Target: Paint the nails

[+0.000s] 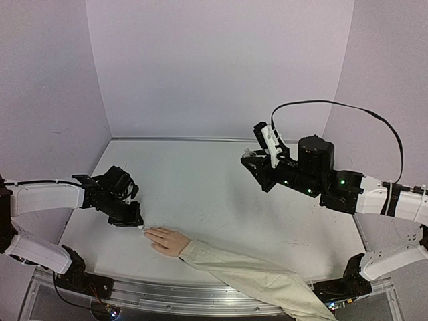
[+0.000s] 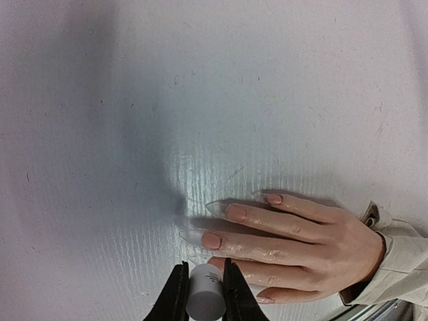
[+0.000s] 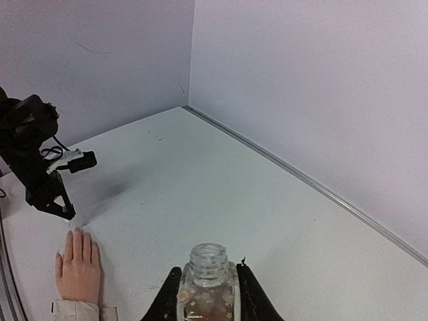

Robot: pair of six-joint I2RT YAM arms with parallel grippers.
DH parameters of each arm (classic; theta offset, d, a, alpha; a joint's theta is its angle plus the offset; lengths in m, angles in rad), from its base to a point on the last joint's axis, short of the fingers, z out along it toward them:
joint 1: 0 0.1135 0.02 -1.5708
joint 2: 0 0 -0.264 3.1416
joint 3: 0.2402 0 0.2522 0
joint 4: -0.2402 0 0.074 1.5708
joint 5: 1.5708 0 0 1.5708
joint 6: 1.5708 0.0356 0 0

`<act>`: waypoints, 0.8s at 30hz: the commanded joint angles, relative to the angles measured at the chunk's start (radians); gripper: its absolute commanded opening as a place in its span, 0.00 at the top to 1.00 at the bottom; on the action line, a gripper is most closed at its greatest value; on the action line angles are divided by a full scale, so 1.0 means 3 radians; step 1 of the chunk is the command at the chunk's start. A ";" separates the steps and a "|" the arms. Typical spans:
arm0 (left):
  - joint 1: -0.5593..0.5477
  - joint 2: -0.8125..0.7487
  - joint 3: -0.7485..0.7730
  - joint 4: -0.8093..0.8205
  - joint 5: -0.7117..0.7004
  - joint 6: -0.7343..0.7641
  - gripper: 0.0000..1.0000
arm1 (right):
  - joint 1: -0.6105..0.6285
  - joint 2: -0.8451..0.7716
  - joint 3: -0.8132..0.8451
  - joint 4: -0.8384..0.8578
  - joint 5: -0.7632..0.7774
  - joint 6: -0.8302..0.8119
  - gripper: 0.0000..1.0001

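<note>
A pale mannequin hand [image 1: 167, 239] lies palm down near the table's front edge, its beige sleeve [image 1: 254, 277] running off to the right. Its nails [image 2: 236, 212] are pinkish with long clear tips, fingers pointing left. My left gripper [image 2: 204, 267] is shut on a small white cap [image 2: 206, 294], held just over the fingertips of the lower fingers; any brush under the cap is hidden. My right gripper [image 3: 208, 269] is shut on a clear, uncapped bottle [image 3: 208, 284] with flecked liquid, held upright above the table at the right [image 1: 253, 159], well away from the hand.
Lilac walls close the table on the left, back and right. A metal rail [image 1: 200, 294] runs along the front edge under the sleeve. From the right wrist view the left arm [image 3: 33, 154] stands just beyond the mannequin hand [image 3: 78, 267].
</note>
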 commanded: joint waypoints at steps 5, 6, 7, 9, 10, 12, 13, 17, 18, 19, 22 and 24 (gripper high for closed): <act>0.0018 0.0024 0.0006 0.0140 -0.0068 0.0037 1.00 | 0.0001 0.0001 0.0147 0.0195 -0.0035 0.0047 1.00; 0.0018 0.0030 0.0006 0.0140 -0.0072 0.0040 1.00 | 0.0002 0.0001 0.0150 0.0191 -0.0037 0.0047 1.00; 0.0018 0.0038 0.0006 0.0143 -0.0077 0.0042 1.00 | 0.0001 0.0002 0.0150 0.0192 -0.0038 0.0047 1.00; 0.0018 0.0048 0.0006 0.0147 -0.0083 0.0042 1.00 | -0.0001 0.0006 0.0155 0.0192 -0.0042 0.0049 1.00; 0.0018 0.0053 0.0005 0.0151 -0.0083 0.0042 1.00 | 0.0001 0.0002 0.0155 0.0194 -0.0042 0.0050 1.00; 0.0018 0.0060 0.0006 0.0153 -0.0083 0.0047 1.00 | 0.0002 0.0001 0.0155 0.0195 -0.0043 0.0051 1.00; 0.0018 0.0063 0.0006 0.0151 -0.0083 0.0051 1.00 | 0.0002 0.0001 0.0153 0.0191 -0.0043 0.0051 1.00; 0.0018 0.0063 0.0003 0.0153 -0.0086 0.0057 1.00 | 0.0002 -0.0001 0.0150 0.0194 -0.0045 0.0057 1.00; 0.0018 0.0058 0.0001 0.0153 -0.0080 0.0055 1.00 | -0.0001 0.0000 0.0154 0.0194 -0.0048 0.0054 1.00; 0.0018 0.0044 -0.0010 0.0153 -0.0078 0.0050 1.00 | -0.0003 -0.0001 0.0155 0.0193 -0.0048 0.0056 1.00; 0.0018 0.0019 -0.0038 0.0153 -0.0094 0.0042 1.00 | 0.0002 0.0001 0.0155 0.0192 -0.0045 0.0057 1.00; 0.0018 0.0024 -0.0040 0.0148 -0.0108 0.0042 1.00 | 0.0001 0.0008 0.0159 0.0196 -0.0047 0.0057 1.00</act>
